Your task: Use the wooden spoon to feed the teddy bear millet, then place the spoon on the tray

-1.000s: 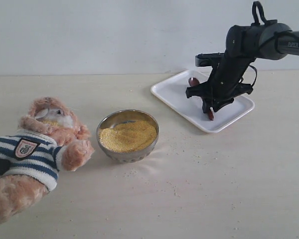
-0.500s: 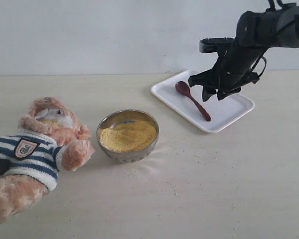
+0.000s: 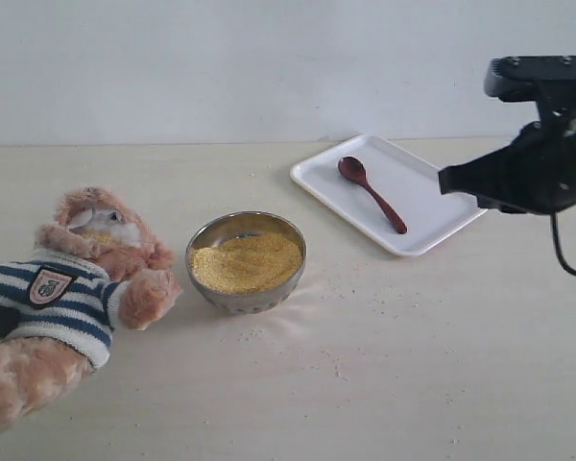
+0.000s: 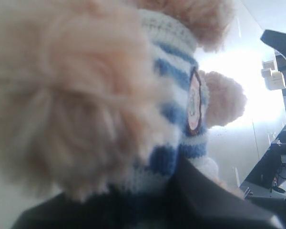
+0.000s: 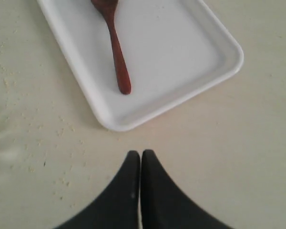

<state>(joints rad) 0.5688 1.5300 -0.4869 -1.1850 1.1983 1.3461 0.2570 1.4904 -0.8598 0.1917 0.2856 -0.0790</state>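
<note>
One careless swing of the clenched, empty right gripper right of the tray could jolt the wooden spoon off.

The wooden spoon lies in the tray; the right gripper, jaws pressed together, hangs over the counter near flecks, possibly millet.

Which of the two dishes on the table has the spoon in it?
The white tray, with the wooden spoon lying flat on it; the steel bowl holds only millet.
</note>
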